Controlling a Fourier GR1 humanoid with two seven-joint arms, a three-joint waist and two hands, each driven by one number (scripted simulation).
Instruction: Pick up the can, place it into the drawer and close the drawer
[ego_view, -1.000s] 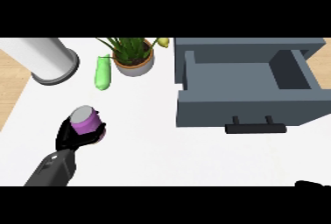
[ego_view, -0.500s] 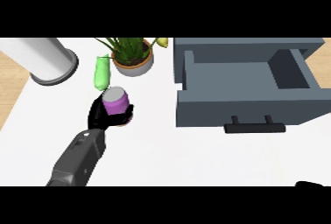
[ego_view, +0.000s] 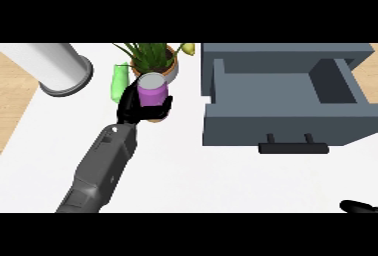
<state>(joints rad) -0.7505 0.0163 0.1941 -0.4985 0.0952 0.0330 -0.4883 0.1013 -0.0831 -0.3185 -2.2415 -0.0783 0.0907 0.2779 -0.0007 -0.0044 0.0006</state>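
My left hand (ego_view: 139, 109) is curled round a purple can (ego_view: 153, 91) with a grey top, held upright above the white counter in the head view. The can is to the left of the grey drawer (ego_view: 284, 122), which stands pulled open with a black handle (ego_view: 293, 147) at its front. A gap of counter separates the can from the drawer's left wall. Only a sliver of my right hand (ego_view: 359, 206) shows at the lower right edge; it is a black finger.
A potted plant (ego_view: 157, 59) stands just behind the can. A green bottle (ego_view: 118, 83) lies beside it on the left. A white cylinder on a grey base (ego_view: 55, 67) stands at the far left. The counter's left edge meets wooden floor.
My left arm has carried the can forward and to the right, from the counter's left part to a spot just in front of the plant, nearer the drawer.
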